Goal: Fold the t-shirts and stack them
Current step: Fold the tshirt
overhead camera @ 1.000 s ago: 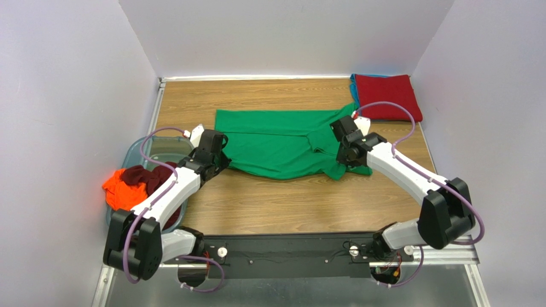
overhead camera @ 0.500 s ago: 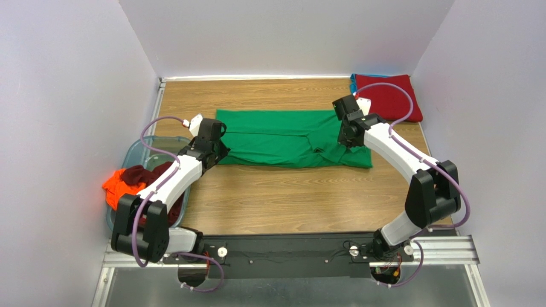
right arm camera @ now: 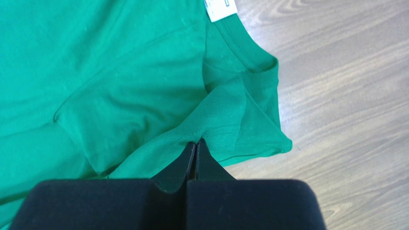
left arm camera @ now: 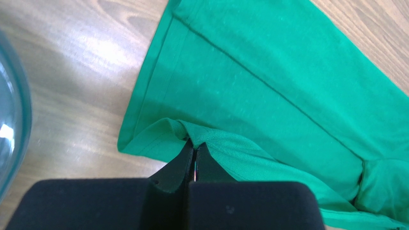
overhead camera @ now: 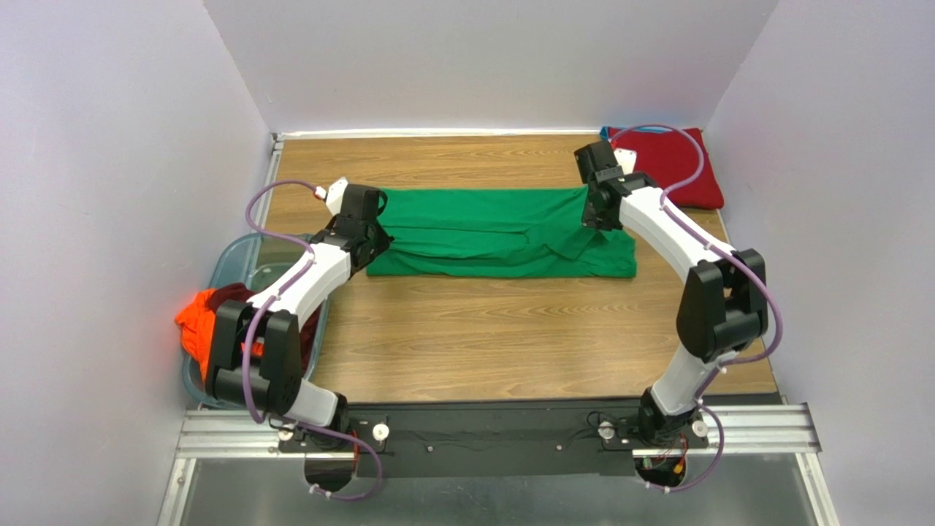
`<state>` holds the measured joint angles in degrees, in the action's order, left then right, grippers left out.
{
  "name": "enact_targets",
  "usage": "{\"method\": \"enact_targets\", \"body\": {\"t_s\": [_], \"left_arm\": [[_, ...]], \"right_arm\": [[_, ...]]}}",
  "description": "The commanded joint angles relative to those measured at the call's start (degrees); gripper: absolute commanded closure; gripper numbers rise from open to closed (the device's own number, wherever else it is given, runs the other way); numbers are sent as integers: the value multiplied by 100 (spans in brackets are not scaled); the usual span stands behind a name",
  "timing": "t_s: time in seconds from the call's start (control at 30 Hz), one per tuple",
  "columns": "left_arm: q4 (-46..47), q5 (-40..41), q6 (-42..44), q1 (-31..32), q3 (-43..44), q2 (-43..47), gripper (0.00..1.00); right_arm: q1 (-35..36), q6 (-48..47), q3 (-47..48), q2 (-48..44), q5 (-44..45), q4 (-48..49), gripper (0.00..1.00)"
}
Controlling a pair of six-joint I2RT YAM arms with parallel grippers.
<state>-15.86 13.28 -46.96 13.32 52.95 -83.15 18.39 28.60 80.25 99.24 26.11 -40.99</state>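
My left claw [left arm camera: 193,148] and right claw [right arm camera: 196,146] both clench the green shirt [overhead camera: 499,232], half folded just right of the tub [overhead camera: 227,266]. I judge the red shirt [overhead camera: 672,164], far right of the tub, done; the orange shirt [overhead camera: 195,327] and maroon shirt [overhead camera: 226,298] wait inside it.

bright green t-shirt [overhead camera: 483,225], white neck tag [right arm camera: 221,8], red t-shirt [overhead camera: 680,175], orange t-shirt [overhead camera: 195,323], possibly maroon t-shirt [overhead camera: 223,298]

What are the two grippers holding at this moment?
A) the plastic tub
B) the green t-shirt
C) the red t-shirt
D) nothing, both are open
B: in the wrist views the left gripper and the right gripper are each shut on a pinched edge of the green t-shirt.
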Motion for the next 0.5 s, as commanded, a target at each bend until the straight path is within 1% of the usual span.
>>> {"method": "enact_targets", "body": {"t_s": [0.0, 0.23, 0.27, 0.3, 0.33, 0.37, 0.4, 0.43, 0.47], "left_arm": [[179, 52, 143, -101, 242, -244, 100], [328, 157, 213, -172, 585, -859, 100], [381, 184, 222, -189, 602, -913, 100], [469, 184, 266, -216, 646, -1017, 97], [496, 175, 292, -216, 681, -1071, 97], [548, 175, 319, -251, 708, -1132, 84], [627, 166, 354, -269, 786, -1246, 78], [663, 123, 354, -295, 848, -1308, 77], [698, 18, 467, -321, 927, -1361, 71]], "right_arm": [[-81, -109, 324, 332, 35, -14, 99], [-257, -179, 799, 947, -53, 47, 99], [-266, -188, 921, 1148, -88, 56, 99], [-275, -188, 1009, 1315, -123, 126, 99], [-292, -188, 1010, 1317, -124, 127, 99], [-301, -179, 1036, 1404, -124, 196, 99], [-345, -205, 1106, 1562, -141, 327, 99], [-380, -206, 1151, 1659, -167, 390, 99], [-398, -240, 1229, 1756, -281, 416, 98]]}}
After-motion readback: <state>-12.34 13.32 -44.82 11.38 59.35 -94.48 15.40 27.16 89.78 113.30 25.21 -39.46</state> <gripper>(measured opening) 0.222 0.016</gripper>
